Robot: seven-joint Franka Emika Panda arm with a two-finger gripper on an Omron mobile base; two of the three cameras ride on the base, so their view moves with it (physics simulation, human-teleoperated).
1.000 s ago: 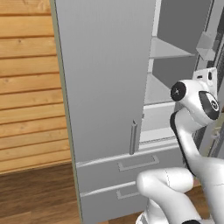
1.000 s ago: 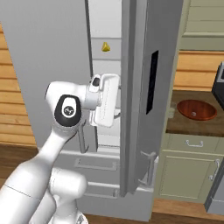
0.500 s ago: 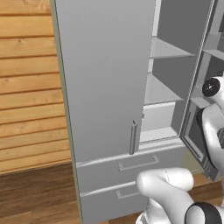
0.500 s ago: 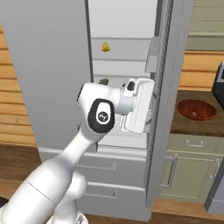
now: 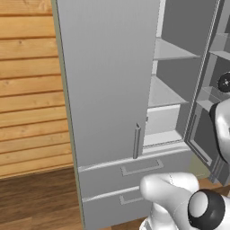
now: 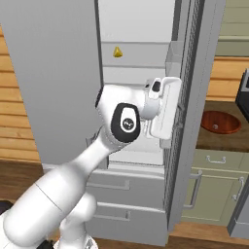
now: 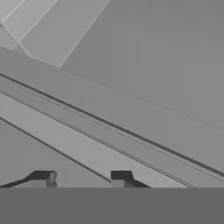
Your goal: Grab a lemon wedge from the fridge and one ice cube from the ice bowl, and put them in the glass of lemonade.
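Note:
The fridge [image 6: 48, 73] has its left door shut and its right door [image 6: 194, 97] swung wide. A tiny yellow lemon wedge [image 6: 117, 52] lies on an upper shelf inside. My gripper [image 6: 168, 116] hangs at the inner edge of the open right door, below and to the right of the wedge. In the hand view its fingertips [image 7: 43, 178] stand apart over grey door panels, and between the gripper [image 7: 82, 179] tips there is nothing. The reddish-brown sink is set into the counter right of the fridge. The glass of lemonade is out of view.
The left base view shows the fridge [image 5: 103, 81] with bare shelves [image 5: 173, 51] and two lower drawers [image 5: 139, 168]. A wooden plank wall [image 5: 27, 90] runs to the left. Beige cabinets [image 6: 214, 185] stand under the counter.
The right fridge door has swung further open to the right, and my hand has travelled right with its edge. More of the fridge interior is exposed.

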